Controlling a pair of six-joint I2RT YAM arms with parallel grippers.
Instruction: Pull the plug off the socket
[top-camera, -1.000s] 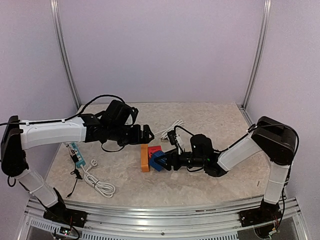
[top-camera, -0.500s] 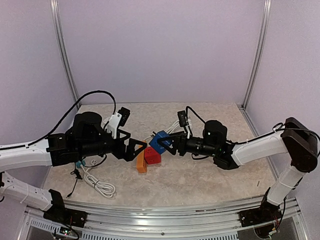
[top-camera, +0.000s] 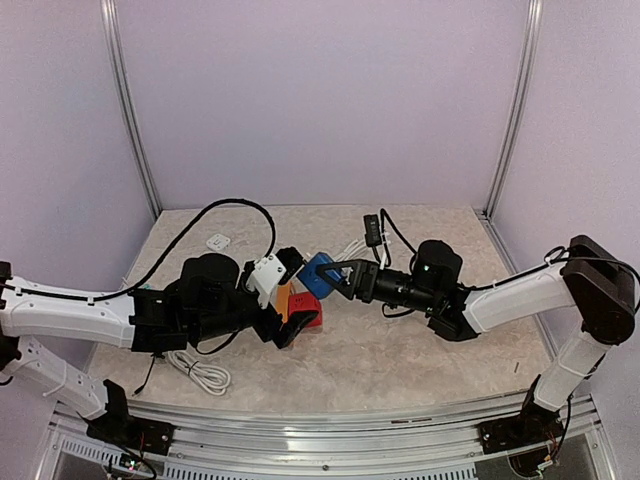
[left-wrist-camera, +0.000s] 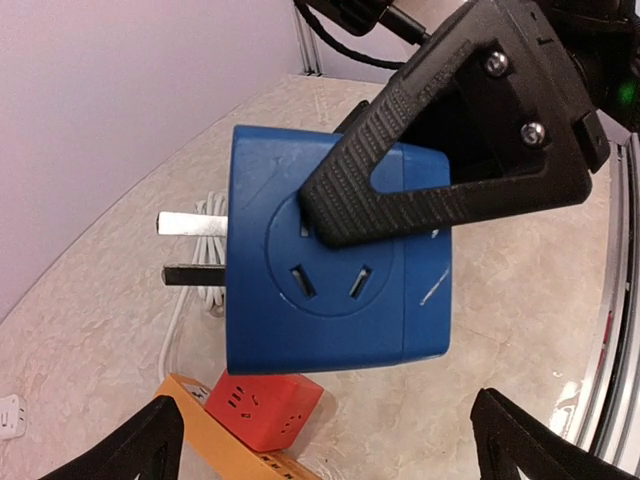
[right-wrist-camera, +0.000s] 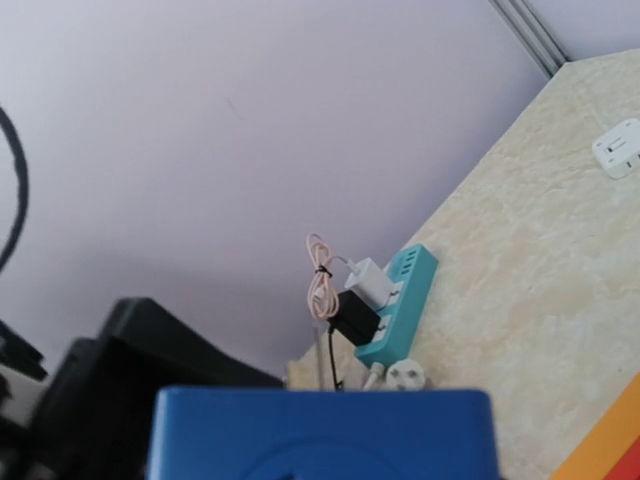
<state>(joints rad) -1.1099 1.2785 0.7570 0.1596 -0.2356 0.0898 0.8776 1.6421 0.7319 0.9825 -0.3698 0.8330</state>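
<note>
Task object: blue cube-shaped plastic adapter (left-wrist-camera: 330, 300), held off the beige marble-patterned tabletop (top-camera: 400, 360) near its middle, between the two arms.

Right tool (top-camera: 335, 278): clamped on the adapter. The left wrist view shows one ribbed black finger lying across the adapter's socket face.

Left tool (left-wrist-camera: 325, 425): fully spread, nothing in it.

Key relation: the adapter lies straight ahead of the left tool, socket face square to that camera and framed between the spread fingers. Its two flat metal prongs (left-wrist-camera: 192, 224) stick out sideways, to the left in that view, so the plug axis runs across the left tool's line of approach, not along it. The prongs are bare, with no socket on them. Judgement: this plug looks free already, though I cannot rule out another plug-and-socket pair being meant.

Below the adapter: a red plastic cube socket (left-wrist-camera: 262, 410) resting against a long orange plastic block (left-wrist-camera: 215, 440). Both lie under the left tool's path and could be nudged if it drops.

The right finger covers part of the face, leaving much of the adapter free for a second grip.

Well off to the left side: a teal power strip (right-wrist-camera: 412, 268) with chargers plugged in, a loose white cable (top-camera: 197, 370), and a small white square plug (top-camera: 218, 241). None obstruct.
</note>
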